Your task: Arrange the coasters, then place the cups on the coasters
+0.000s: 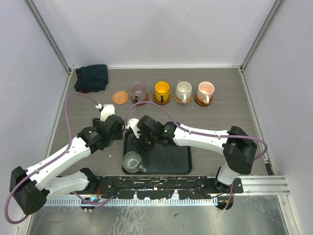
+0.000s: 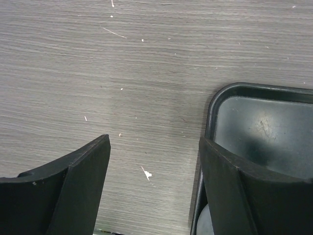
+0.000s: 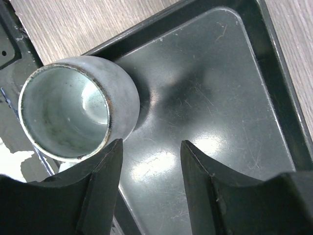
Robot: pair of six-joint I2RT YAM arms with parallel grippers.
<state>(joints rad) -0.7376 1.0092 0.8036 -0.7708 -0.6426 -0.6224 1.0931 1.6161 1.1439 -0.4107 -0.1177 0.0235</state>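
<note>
Four cups stand on coasters along the back: purple, yellow, cream, pink. One bare coaster lies at the left end of the row. The grey-green cup stands upright in the near left corner of the black tray. My right gripper hangs open over the tray beside that cup, its left finger close to the rim and nothing between the fingers. My left gripper is open over bare table at the tray's far left corner.
A dark folded cloth lies at the back left corner. The tray's raised rim runs under my left gripper's right finger. White walls enclose the table on three sides, and a metal rail runs along the near edge.
</note>
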